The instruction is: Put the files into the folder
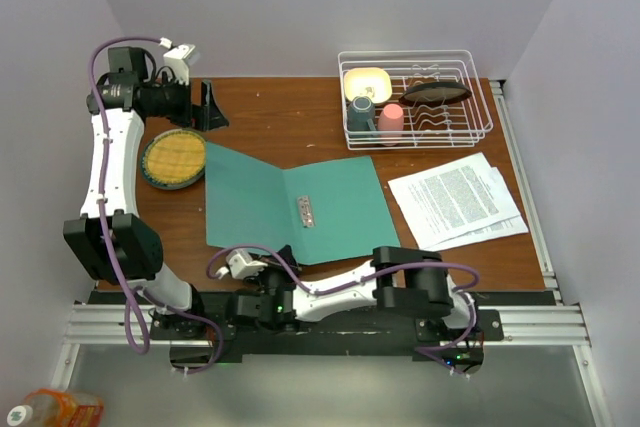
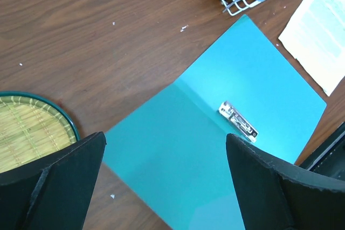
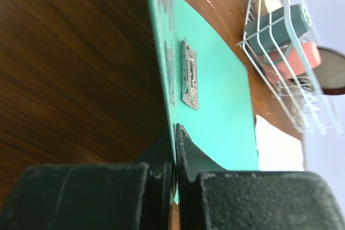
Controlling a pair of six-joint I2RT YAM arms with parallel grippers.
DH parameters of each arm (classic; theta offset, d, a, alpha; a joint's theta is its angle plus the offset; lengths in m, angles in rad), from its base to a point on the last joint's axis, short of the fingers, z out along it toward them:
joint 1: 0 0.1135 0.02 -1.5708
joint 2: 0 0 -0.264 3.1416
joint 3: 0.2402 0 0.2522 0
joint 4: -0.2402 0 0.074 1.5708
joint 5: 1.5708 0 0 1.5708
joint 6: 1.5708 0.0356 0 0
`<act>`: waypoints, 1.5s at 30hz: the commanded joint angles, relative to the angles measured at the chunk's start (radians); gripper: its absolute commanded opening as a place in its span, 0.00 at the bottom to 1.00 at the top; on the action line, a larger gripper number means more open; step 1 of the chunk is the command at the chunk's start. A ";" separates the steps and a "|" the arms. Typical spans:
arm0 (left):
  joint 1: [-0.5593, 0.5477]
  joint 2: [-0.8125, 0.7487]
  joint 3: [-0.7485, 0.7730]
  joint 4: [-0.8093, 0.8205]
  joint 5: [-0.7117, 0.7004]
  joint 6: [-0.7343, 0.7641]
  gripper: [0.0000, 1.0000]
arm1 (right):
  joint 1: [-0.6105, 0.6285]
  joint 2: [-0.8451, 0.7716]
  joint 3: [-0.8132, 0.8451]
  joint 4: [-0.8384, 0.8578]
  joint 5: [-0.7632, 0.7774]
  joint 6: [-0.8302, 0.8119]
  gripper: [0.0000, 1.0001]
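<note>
One right tool (image 3: 175,133): closed tight on the folder (image 1: 290,202) at its near edge.
Folder: teal, plain, spread open on the counter (image 1: 290,117), metal clip (image 1: 306,210) at crease.
Files (image 1: 458,197): white printed sheets, laid right of folder.
Left tool (image 2: 165,149): spread wide, nothing held.

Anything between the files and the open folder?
Nothing visible. The files lie just right of the folder, bare table between; the dish rack sits farther back. Right end effector pinches the folder's near edge.
</note>
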 commanded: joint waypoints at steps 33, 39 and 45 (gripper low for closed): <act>0.007 -0.020 -0.008 0.133 0.009 -0.142 1.00 | -0.099 -0.047 0.216 -0.103 -0.602 0.258 0.99; 0.005 -0.016 -0.034 0.153 0.031 -0.148 1.00 | -0.195 -0.085 0.198 -0.114 -0.642 0.295 0.99; -0.099 -0.040 -0.133 0.176 0.056 -0.127 1.00 | -0.444 -0.341 0.039 -0.167 -0.708 0.515 0.99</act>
